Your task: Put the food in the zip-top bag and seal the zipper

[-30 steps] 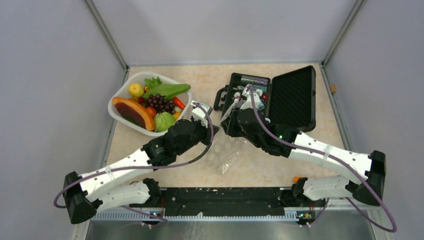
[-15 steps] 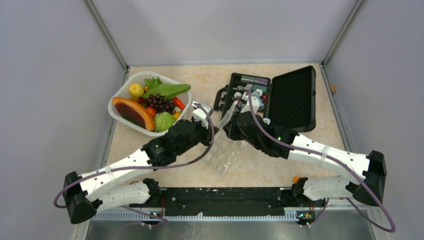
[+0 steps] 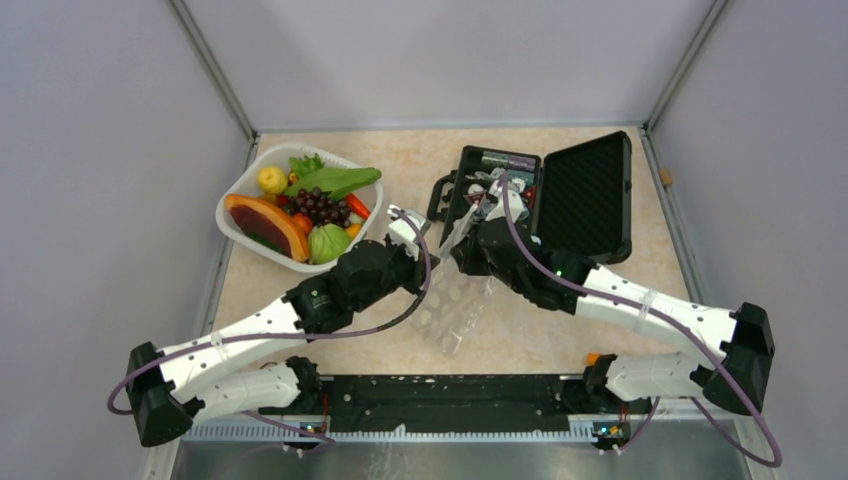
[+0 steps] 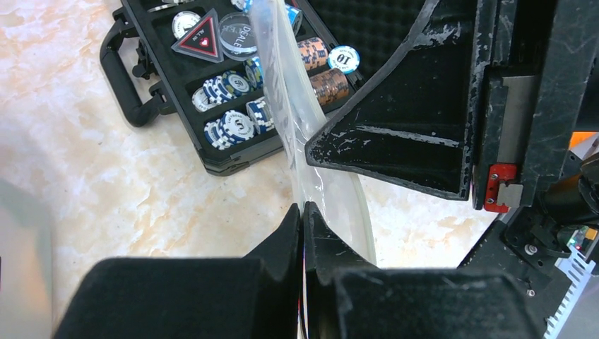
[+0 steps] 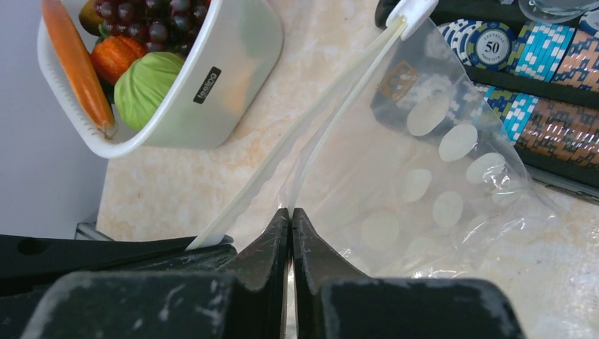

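The zip-top bag (image 3: 455, 308) is clear with pale dots and hangs between my two grippers; its lower part (image 5: 452, 148) rests on the table. Both strips of the zipper (image 5: 332, 92) meet at a white end tab by the case and spread apart toward me. My right gripper (image 5: 290, 210) is shut on one strip. The other strip (image 4: 282, 106) is pinched in my shut left gripper (image 4: 304, 208). From above, the left gripper (image 3: 432, 260) and right gripper (image 3: 462, 240) sit close together. The food (image 3: 318, 207) lies in the white basket: grapes (image 5: 141, 14), a tangerine (image 5: 116, 53), a green leafy ball (image 5: 145, 85).
The white basket (image 3: 232, 228) stands at the back left, close to the left arm. An open black case (image 3: 590, 195) with poker chips (image 4: 236, 123) lies at the back right, just behind the bag. Grey walls close the table on three sides.
My right gripper has closed on the bag's zipper strip. The bag's mouth edge is lifted and pulled taut between both grippers. The left gripper has stayed shut on its strip.
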Tool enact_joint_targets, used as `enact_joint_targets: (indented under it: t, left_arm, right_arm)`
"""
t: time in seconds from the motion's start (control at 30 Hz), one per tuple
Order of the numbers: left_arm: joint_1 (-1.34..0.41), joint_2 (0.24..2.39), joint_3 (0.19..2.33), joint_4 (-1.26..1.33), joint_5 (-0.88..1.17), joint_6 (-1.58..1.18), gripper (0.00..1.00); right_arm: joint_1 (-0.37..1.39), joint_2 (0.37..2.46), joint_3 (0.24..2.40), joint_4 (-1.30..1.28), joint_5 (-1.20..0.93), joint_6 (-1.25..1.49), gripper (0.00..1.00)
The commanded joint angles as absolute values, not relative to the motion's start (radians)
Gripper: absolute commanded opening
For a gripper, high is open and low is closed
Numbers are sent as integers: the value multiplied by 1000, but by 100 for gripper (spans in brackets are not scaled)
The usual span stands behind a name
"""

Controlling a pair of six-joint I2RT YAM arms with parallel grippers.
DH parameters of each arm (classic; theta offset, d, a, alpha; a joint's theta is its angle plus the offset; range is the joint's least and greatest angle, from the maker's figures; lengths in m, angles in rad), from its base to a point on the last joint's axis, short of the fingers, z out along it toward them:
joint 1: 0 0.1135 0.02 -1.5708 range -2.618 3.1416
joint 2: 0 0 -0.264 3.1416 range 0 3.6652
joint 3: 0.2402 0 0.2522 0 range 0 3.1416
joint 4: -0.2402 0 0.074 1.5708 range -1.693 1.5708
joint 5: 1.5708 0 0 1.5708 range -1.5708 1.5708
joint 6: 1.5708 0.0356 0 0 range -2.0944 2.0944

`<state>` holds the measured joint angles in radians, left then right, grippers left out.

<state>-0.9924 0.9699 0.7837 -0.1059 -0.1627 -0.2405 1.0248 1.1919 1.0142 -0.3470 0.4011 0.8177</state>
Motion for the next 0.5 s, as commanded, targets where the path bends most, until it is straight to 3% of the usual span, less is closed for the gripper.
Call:
enact_joint_targets:
  t: [0.0, 0.27, 0.47]
  left_arm:
    - [-999, 955, 803, -79, -225, -236, 0]
    - [-996, 942, 774, -182, -599, -415, 0]
    - [-988, 939, 777, -254, -680, -493, 0]
  right_arm:
    - [1015, 1172, 1023, -316, 392, 802, 0]
    - [1014, 1147, 1038, -314, 255, 664, 0]
    - [1016, 1102, 1052, -282, 183, 604, 0]
